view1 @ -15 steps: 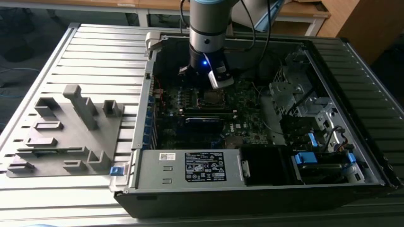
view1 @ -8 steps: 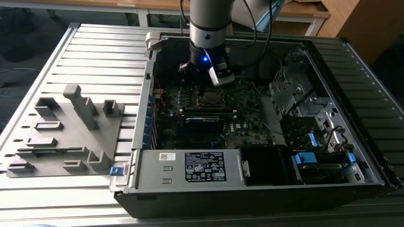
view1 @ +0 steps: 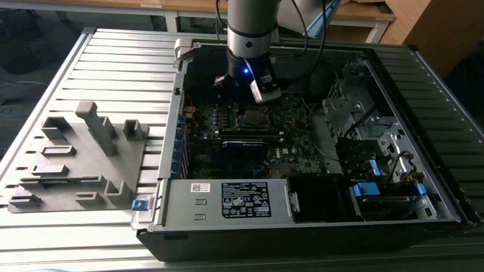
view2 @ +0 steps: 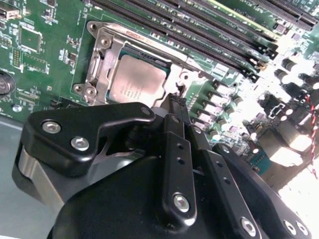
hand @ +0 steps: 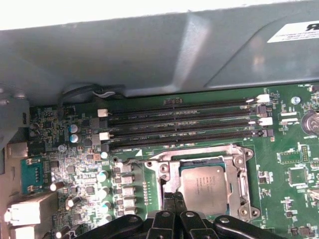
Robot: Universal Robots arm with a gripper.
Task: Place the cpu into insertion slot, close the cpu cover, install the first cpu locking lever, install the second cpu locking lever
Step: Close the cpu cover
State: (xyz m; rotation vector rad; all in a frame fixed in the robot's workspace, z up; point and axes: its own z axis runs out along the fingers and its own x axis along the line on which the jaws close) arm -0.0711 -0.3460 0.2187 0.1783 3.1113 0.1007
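My end effector [hand: 174, 199] is clenched, fingertips pressed together with nothing between them. It hangs low inside the open computer case [view1: 423, 170], which stands on the slatted bench [view1: 113, 62]. The chip [hand: 203, 189] lies flat in its socket [view1: 253, 117] on the green board [hand: 289, 164]. The silver cover [hand: 242, 174] looks folded down around it, so the chip's grey top shows through the cut-out.

In both wrist views my tips sit at the socket's edge on the side away from the long memory slots [hand: 184, 124], near one corner of the cover. I cannot tell whether they touch metal.

I judge the work to be at the locking levers, though I cannot make out the thin levers clearly. Doing this well means using my closed tips as one blunt pusher. I should bear only on the lever wire, never on the chip's top or the cover's frame. The push should be slow and even, clear of the small silver capacitors [hand: 122, 177] just beside the socket.
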